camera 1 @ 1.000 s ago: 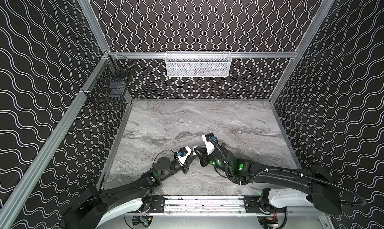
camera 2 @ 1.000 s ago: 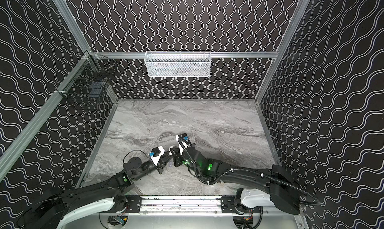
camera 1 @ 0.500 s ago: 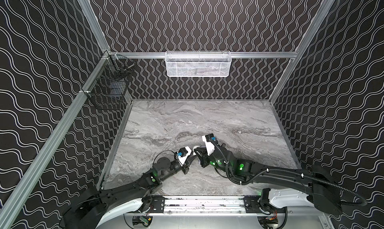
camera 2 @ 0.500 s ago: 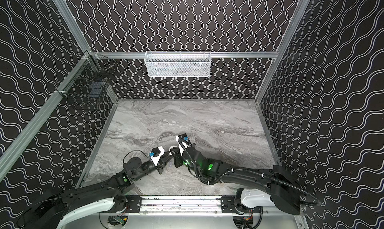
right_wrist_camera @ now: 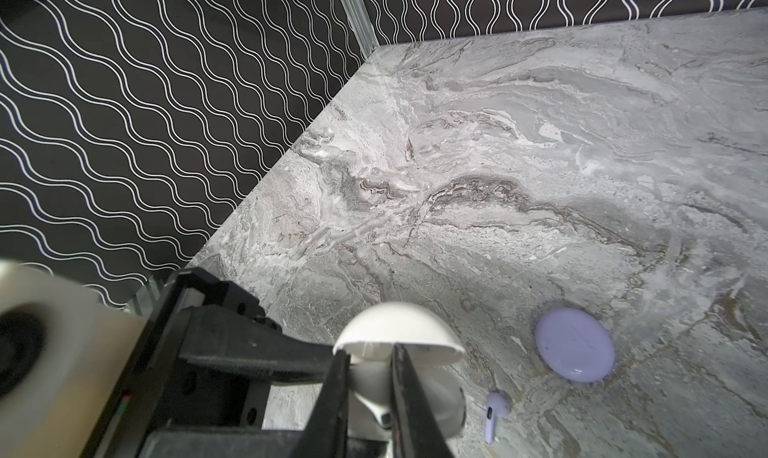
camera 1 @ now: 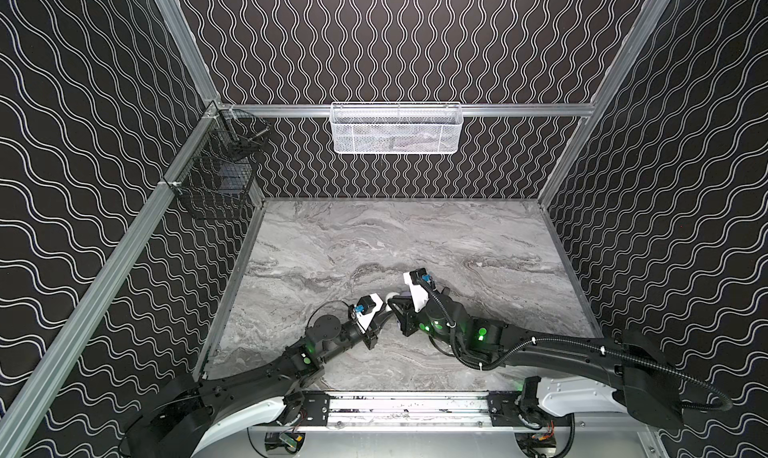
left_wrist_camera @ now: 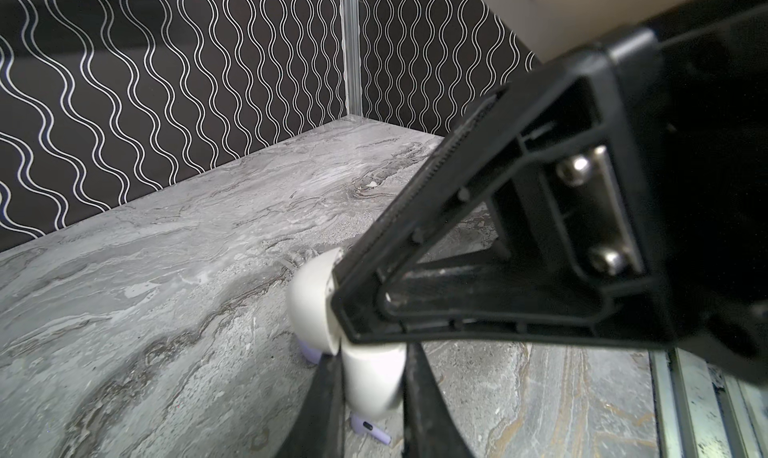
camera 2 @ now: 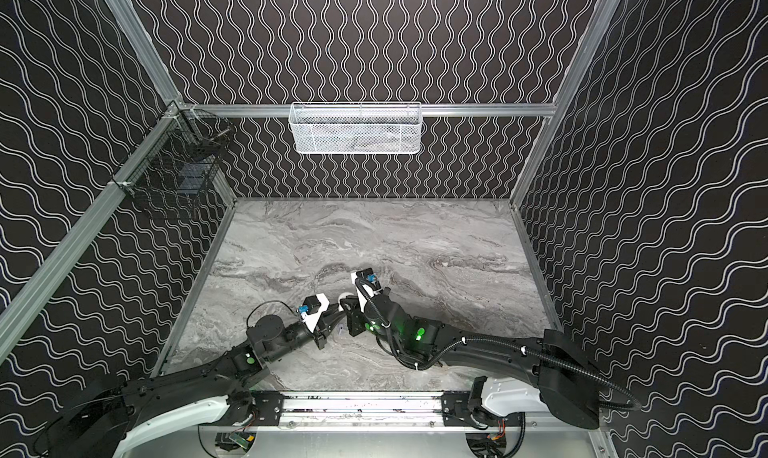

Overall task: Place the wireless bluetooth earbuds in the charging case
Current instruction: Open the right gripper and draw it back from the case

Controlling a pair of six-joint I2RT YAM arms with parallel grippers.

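My left gripper (left_wrist_camera: 374,366) is shut on the lower half of a white round charging case (left_wrist_camera: 374,383). The case's lid (left_wrist_camera: 309,298) stands open. My right gripper (right_wrist_camera: 368,370) is shut on a white earbud (right_wrist_camera: 370,387), held stem down just above the case's open body (right_wrist_camera: 440,402) and under the lid (right_wrist_camera: 395,325). A lavender earbud (right_wrist_camera: 494,412) lies on the marble beside them, and a closed lavender case (right_wrist_camera: 575,345) rests a little farther off. In both top views the two grippers meet at the white case (camera 1: 390,300) (camera 2: 344,298), near the table's front middle.
A white mesh basket (camera 1: 395,129) hangs on the back wall and a black wire basket (camera 1: 220,177) on the left wall. The marble table (camera 1: 415,235) is walled on three sides. A metal rail (camera 1: 407,406) runs along its front edge.
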